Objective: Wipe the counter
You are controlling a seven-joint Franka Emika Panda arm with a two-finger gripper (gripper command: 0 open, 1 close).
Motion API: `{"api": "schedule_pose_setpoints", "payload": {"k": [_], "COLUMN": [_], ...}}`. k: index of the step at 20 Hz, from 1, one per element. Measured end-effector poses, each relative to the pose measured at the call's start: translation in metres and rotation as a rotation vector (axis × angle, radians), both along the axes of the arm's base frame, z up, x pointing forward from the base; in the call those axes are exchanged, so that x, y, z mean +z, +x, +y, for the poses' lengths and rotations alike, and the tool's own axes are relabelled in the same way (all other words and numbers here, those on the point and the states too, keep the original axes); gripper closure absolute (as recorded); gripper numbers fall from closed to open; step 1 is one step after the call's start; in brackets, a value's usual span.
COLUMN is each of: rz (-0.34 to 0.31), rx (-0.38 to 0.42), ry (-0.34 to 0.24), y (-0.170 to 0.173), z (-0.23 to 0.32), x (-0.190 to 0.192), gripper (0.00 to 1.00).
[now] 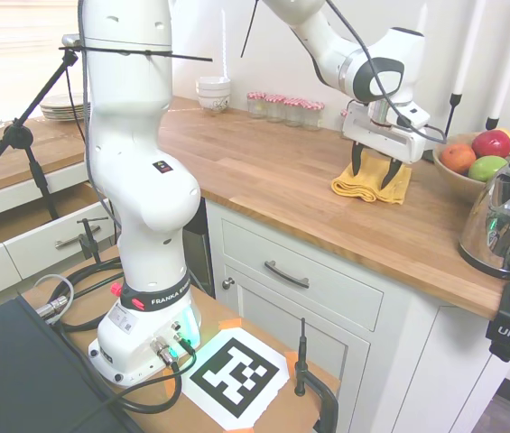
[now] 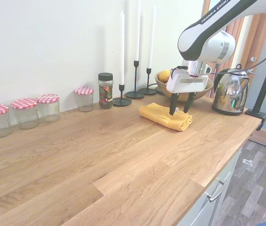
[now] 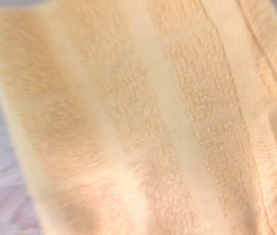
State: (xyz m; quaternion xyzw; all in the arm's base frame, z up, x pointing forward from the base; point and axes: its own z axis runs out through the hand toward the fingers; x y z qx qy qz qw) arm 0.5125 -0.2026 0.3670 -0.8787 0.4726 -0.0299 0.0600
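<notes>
The counter is a long honey-brown butcher-block surface over white panelled cabinets, running along a white wall.

A folded yellow towel lies flat on the surface toward the end nearest the fruit bowl. The gripper stands directly above the towel, pointing straight down. Its fingers are spread apart, one on each side of the towel's middle, with the tips at or just on the cloth. They are not closed on it. Whether the tips press into the fabric cannot be told. In the wrist view the yellow terry cloth fills nearly the whole picture, with a strip of pale wood at one edge.

Just beside the towel stands a wooden fruit bowl holding red, orange and green fruit. A polished metal kettle stands near the front edge beyond the bowl.

Against the wall, three black candlesticks carry tall white candles. A dark-lidded spice jar stands beside them. Four glass jars with red-checked lids form a row further along. Stacked white bowls sit at the far end of the surface in the first exterior view.
</notes>
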Motion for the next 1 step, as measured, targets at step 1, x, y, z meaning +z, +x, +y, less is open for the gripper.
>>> {"api": "schedule_pose_setpoints", "payload": {"k": [1], "rz": [-0.003], "rx": [0.001], "ry": [0.002], "y": [-0.0011], "z": [0.0005], "x": [0.0042], "gripper": [0.0]}}
